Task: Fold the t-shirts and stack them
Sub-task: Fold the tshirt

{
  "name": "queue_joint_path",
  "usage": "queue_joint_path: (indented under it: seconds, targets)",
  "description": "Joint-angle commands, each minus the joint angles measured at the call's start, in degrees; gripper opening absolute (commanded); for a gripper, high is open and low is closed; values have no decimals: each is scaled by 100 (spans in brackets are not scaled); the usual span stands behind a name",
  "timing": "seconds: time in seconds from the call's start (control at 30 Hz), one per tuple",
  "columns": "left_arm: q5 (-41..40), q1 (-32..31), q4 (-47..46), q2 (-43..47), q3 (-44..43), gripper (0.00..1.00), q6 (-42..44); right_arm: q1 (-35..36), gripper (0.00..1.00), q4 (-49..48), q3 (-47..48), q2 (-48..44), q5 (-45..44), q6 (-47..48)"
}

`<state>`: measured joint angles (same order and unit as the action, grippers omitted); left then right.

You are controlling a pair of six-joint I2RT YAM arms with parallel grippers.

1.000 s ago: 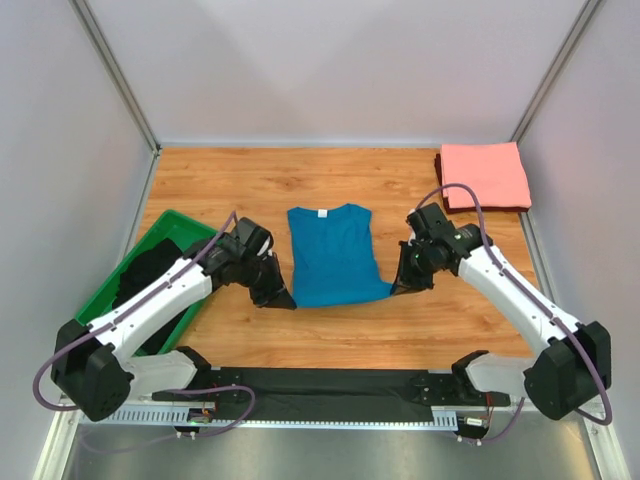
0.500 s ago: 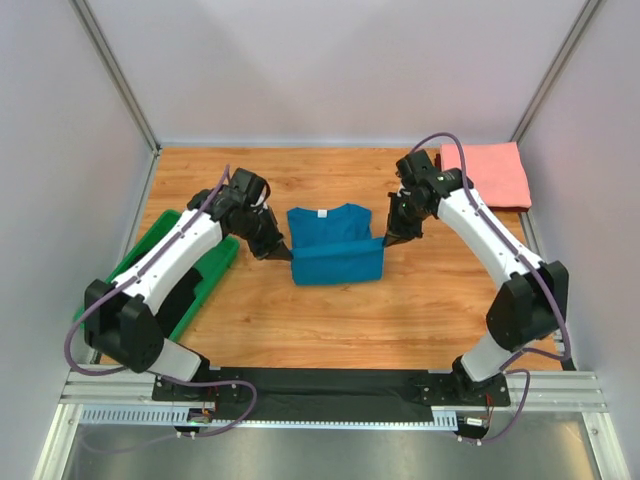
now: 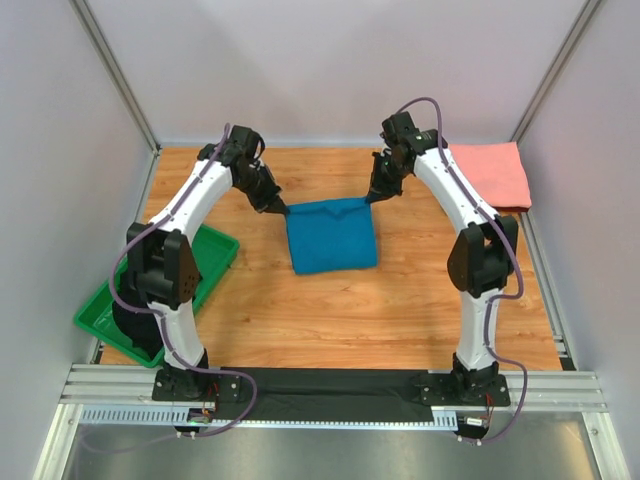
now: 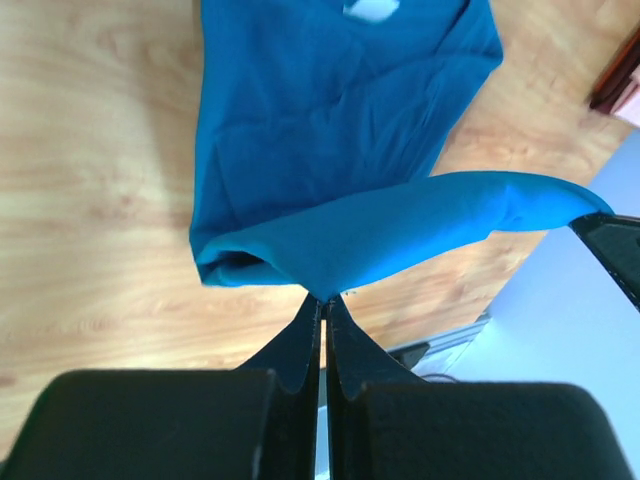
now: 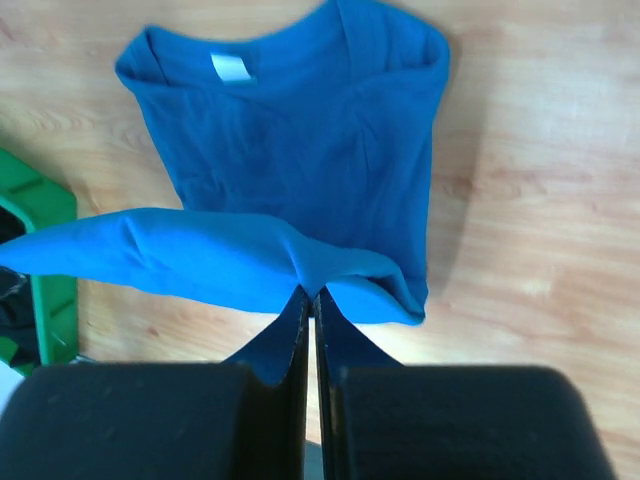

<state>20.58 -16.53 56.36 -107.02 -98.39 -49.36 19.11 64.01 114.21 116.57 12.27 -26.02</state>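
Note:
The teal-blue t-shirt [image 3: 330,236] lies mid-table, its bottom half lifted and carried over toward the collar. My left gripper [image 3: 279,209] is shut on the shirt's left hem corner, and my right gripper [image 3: 369,198] is shut on the right hem corner, both at the far edge of the cloth. In the left wrist view the pinched hem [image 4: 400,235] hangs above the flat shirt, with the white neck label [image 4: 372,9] at the top. The right wrist view shows the same hem [image 5: 200,260] and label [image 5: 230,67]. The salmon-pink t-shirt [image 3: 488,174] lies folded at the far right.
A green bin [image 3: 215,262] holding dark cloth stands at the left edge of the table, partly behind the left arm. Grey walls enclose the wooden table on three sides. A black strip runs along the near edge.
Both grippers have carried the shirt's bottom hem from the near side up and away over the body toward the collar, folding the shirt in half. Both arms have stretched far out.

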Motion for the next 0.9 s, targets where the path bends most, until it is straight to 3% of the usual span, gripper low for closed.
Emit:
queue_joint_path:
  seconds: [0.0,0.5,0.63,0.67,0.77,0.87]
  targets:
    - [323,203,-11,-457,-470,0,208,-109,0,-46,829,505,214,53]
    - [991,599,-757,-2304,-1648,0,366,-426,2,-1153,1586,1956,697,-517]
    - [1063,748,-1118,-2516,-1797,12,234,-505,7,-1452,1674,2132,777,-588]
    - [1036,835,-953,-2560,-1885,20,269,-523,10,-1461,1709,2185,811,-588]
    - [817,915,-548,-2482,-2149,31,462,-567,41,-1321,1710,2037,821,-440]
    - [369,845,-450,-2219,-2123,42,664,-593,53,-1206,1168,1738,724,-79]
